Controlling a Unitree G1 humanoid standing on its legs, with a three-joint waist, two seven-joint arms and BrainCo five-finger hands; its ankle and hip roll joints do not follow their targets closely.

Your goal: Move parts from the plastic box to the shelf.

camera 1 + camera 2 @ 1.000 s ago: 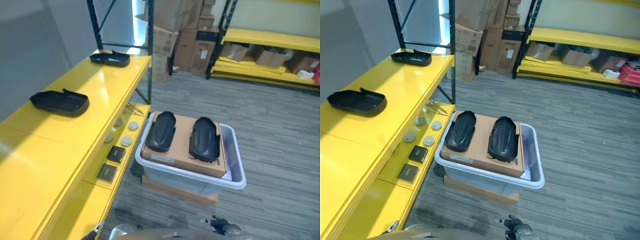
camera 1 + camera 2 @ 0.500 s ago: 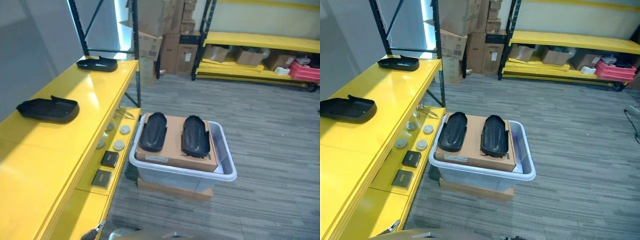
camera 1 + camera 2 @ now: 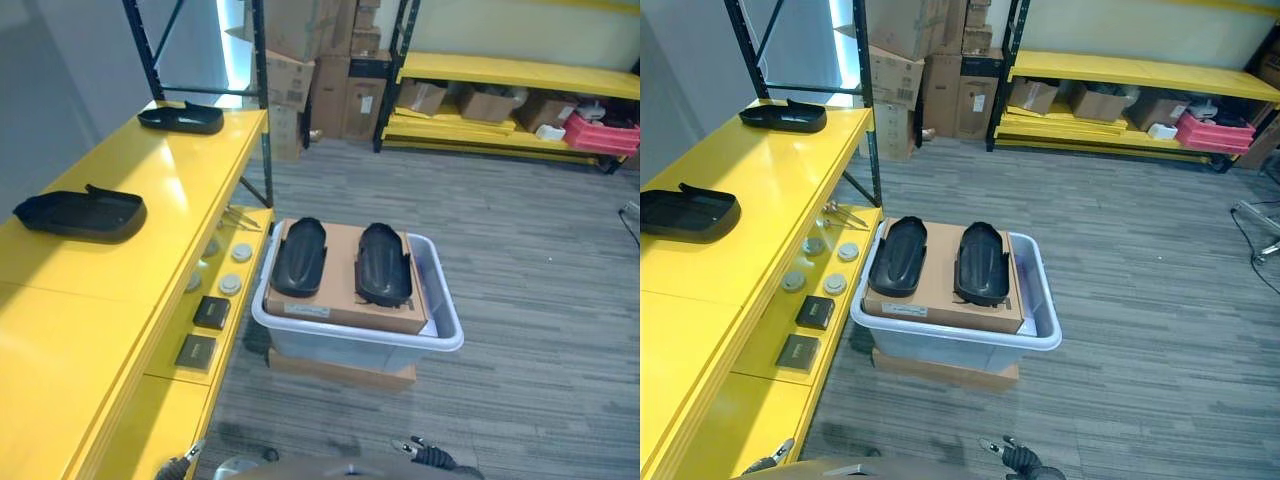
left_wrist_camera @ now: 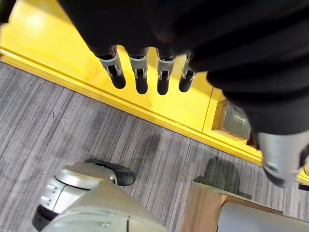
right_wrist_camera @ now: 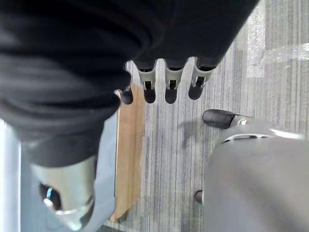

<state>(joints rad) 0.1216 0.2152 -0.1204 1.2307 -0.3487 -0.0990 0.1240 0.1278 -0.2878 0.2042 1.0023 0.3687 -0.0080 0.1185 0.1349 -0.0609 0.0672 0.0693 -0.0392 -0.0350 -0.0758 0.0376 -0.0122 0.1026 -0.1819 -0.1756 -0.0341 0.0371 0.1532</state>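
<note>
Both hands (image 4: pixel 145 72) (image 5: pixel 164 77) have dark ribbed covers, silver fingers with dark tips and a chunky silver thumb.

The head camera is panning right: the whole scene is shifting in both eye views, and more of the far yellow rack (image 3: pixel 1120 70) and its red bin (image 3: pixel 1210 130) is coming into sight. The plastic box (image 3: pixel 440 335), its two black parts (image 3: pixel 300 256) and the shelf (image 3: pixel 120 270) are not changing position relative to one another.

Left hand (image 4: pixel 145 72), right hand (image 5: pixel 166 79): fingers straight, empty.
</note>
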